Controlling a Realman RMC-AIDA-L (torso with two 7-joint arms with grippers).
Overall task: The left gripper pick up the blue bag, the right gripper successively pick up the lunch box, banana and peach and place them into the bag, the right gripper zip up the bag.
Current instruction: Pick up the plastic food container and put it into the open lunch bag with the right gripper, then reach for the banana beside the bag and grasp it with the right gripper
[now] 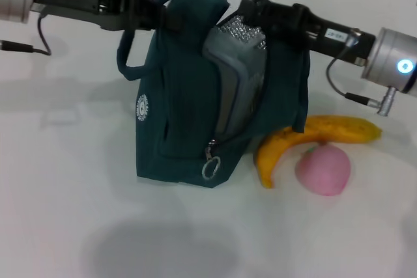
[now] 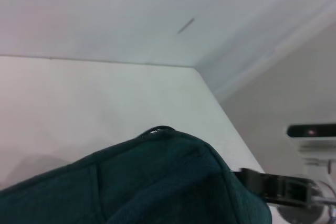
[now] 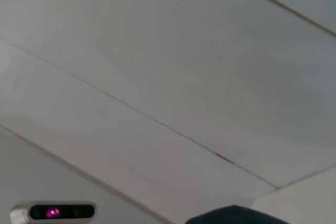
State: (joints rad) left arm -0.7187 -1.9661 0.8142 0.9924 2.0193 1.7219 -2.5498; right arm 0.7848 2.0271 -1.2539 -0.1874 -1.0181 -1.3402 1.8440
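white tabletop, pale wall

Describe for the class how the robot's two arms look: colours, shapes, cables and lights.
Both arms are black jointed links ending in silver cylindrical wrists. The left gripper trails a thin dark cable below its wrist. The right gripper has a small white label, a looping grey cable and a glowing blue-white ring light on its wrist.

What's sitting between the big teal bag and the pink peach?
The curved yellow banana lies there on the white table, arching from the dark teal fabric bag round the pink toy peach. The head view shows it.
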